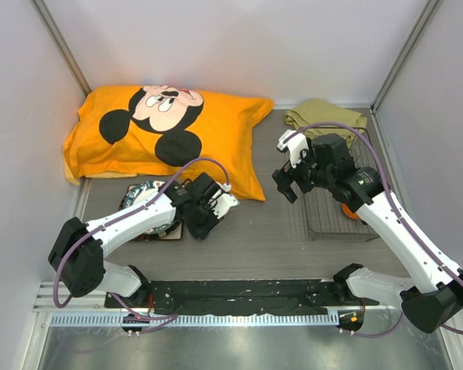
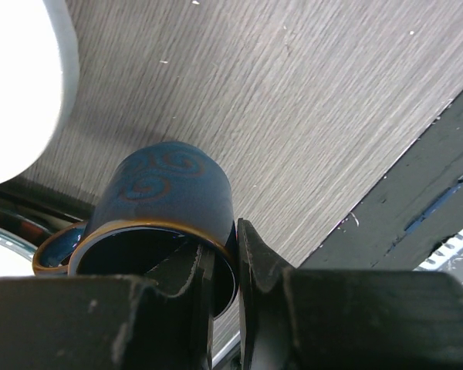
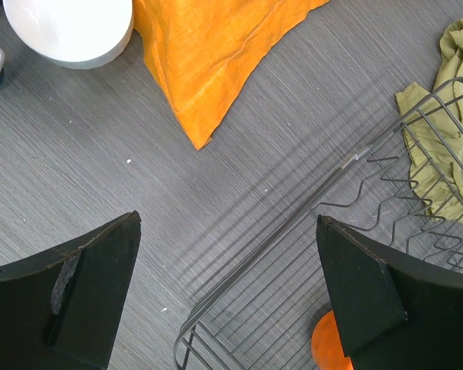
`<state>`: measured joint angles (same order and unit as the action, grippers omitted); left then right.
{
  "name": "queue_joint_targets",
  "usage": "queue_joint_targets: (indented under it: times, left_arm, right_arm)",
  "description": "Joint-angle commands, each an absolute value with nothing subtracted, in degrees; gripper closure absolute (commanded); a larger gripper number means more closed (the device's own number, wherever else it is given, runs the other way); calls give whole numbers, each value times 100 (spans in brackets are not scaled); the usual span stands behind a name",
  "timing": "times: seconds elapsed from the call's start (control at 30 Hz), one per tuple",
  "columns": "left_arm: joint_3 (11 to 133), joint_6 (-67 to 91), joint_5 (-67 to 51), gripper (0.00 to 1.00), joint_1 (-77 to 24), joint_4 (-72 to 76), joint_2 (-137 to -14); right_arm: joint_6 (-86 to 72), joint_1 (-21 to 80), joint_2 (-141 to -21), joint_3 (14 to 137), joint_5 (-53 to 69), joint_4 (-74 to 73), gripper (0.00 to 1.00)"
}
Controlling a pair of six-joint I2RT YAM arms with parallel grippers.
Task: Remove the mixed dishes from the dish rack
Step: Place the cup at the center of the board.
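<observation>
The left end effector [image 2: 220, 250] grips the small dark-blue cup [image 2: 166, 193] by its rim (one finger inside), left of centre over the table [image 2: 309, 116]. The right end effector [image 1: 288, 179] gapes wide above the dark wire dish rack [image 1: 324, 220], far right.

No lettering, number or brand name can be read in any view. The only printed sign is a cartoon mouse face with black round ears [image 1: 156, 116], borne on the orange fabric pillow [image 1: 224, 135]; painted spirals, not letters, are seen on the small dark-blue glazed cup [image 2: 170, 189]
</observation>
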<state>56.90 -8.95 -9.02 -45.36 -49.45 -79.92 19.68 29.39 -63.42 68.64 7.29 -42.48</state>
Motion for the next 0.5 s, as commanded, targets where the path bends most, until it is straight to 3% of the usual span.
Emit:
queue_joint_targets:
  times: [0.0, 0.47]
  left_arm:
    - [5783, -817, -1160, 100, -4553, -4676, -7972]
    - [5809, -800, -1195, 100, -4570, -4720, -8235]
  right_arm:
    - [2048, 2918, -6328, 6961, 624, -4175, 0]
    - [2127, 2918, -6258, 6943, 571, -4227, 0]
